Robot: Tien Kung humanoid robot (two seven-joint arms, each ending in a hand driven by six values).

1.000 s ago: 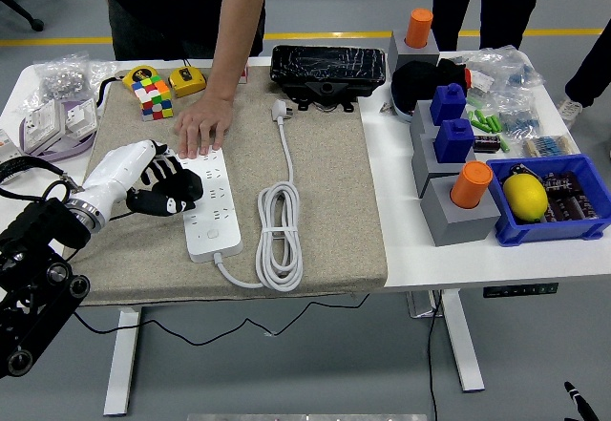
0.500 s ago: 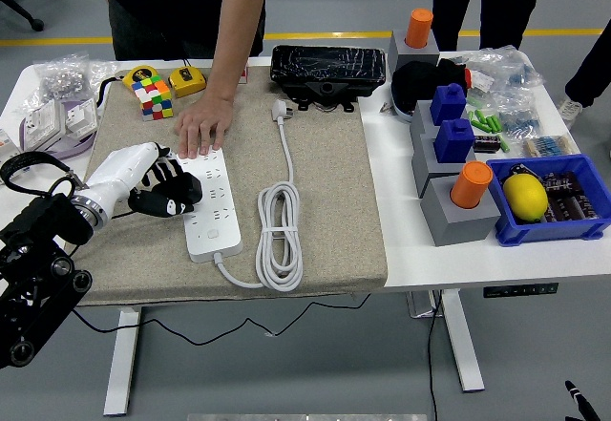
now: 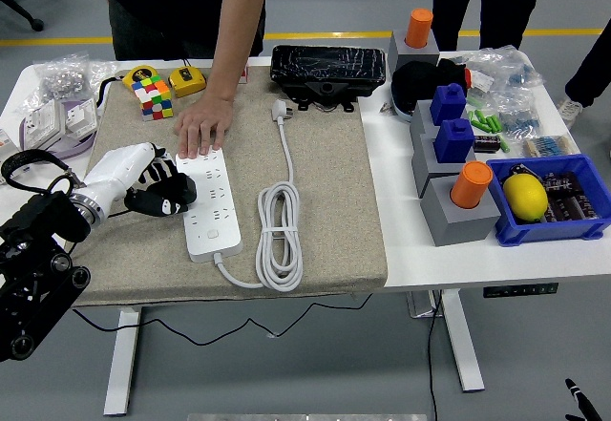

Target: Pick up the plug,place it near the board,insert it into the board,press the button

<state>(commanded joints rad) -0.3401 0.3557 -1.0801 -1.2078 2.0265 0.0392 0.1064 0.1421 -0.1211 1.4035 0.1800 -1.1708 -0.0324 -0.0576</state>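
Here the left hand (image 3: 164, 193) touches the board (image 3: 210, 203) (plug (image 3: 280, 110) apart).

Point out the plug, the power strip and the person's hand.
plug (image 3: 280, 110): head view, on its white body.
power strip (image 3: 216, 213): head view, on its bare top face, mid-length.
person's hand (image 3: 201, 127): head view, on the back of the hand.

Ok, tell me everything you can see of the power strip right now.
The power strip is a long white plastic bar lying flat on the beige mat, running from far to near. Rows of sockets fill its top, with a round button near the close end. Its white cable leaves that end and coils beside it, the plug unplugged. A person's hand presses the far end; the robot's left hand touches its left edge.
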